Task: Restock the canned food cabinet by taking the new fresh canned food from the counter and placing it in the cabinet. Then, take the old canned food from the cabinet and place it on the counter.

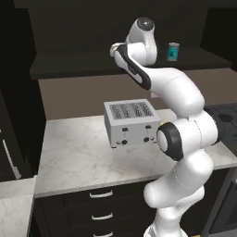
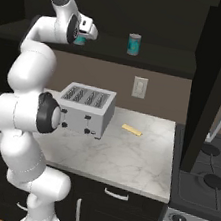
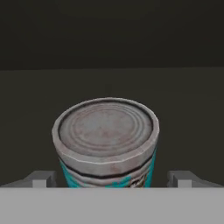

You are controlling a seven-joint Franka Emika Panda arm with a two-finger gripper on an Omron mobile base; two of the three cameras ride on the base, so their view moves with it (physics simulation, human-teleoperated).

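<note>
Arm raised high, hand reaching into the near-black wall cabinet (image 2: 155, 64) at shelf level. In the hand view a can (image 3: 106, 142) with a dull grey ribbed lid and teal label stands upright between the two fingertips (image 3: 43, 178), which sit wide on either side of it with a gap showing each side: gripper (image 3: 112, 180) spread, not touching the can. In the right base view this can (image 2: 80, 40) is a teal sliver just behind the hand on the shelf board. A second teal can (image 2: 134, 44) stands upright on the same shelf, well to the right. Below, the marbled counter (image 2: 125, 158) carries a silver four-slot toaster (image 2: 86, 108) and a small flat yellow piece (image 2: 131, 130) near the wall outlet (image 2: 139, 87).
</note>
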